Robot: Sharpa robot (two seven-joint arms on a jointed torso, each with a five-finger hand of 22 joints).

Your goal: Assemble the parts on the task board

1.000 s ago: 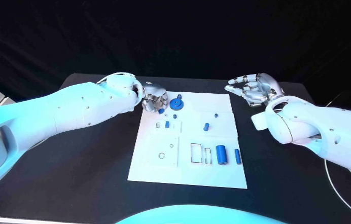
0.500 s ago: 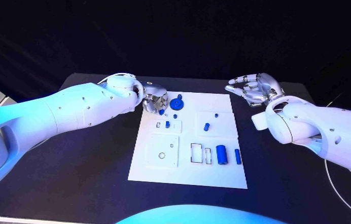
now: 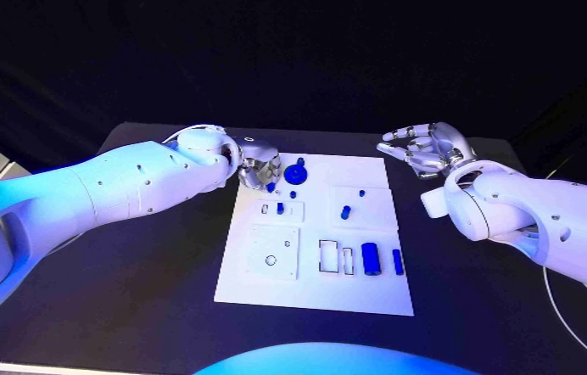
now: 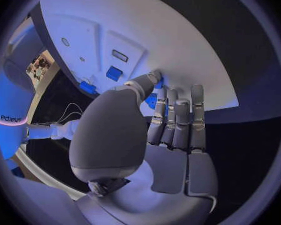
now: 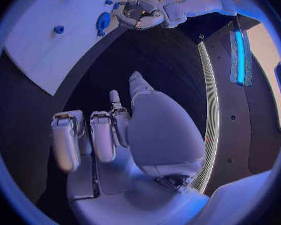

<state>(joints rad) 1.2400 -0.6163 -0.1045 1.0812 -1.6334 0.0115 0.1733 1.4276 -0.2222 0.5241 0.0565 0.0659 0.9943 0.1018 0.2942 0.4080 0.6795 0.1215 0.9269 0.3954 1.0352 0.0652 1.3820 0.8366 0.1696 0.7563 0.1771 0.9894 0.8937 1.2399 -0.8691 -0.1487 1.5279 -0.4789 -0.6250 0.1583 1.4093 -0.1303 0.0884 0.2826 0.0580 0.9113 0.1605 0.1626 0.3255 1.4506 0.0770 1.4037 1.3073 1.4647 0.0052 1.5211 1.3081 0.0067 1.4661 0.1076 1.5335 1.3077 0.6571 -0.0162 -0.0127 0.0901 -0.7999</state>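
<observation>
The white task board lies mid-table. My left hand hovers at its far left corner, thumb and fingers closed together on a small blue part. In the left wrist view the thumb meets the fingers over that blue part. A blue round gear stands just right of this hand. My right hand is raised off the board's far right corner, fingers apart, holding nothing. The right wrist view shows the board, the gear and my left hand beyond it.
Further blue parts are on the board: a thick cylinder, a thin bar, a peg and smaller pieces. Rectangular slots and a square plate with a ring hole sit near the front.
</observation>
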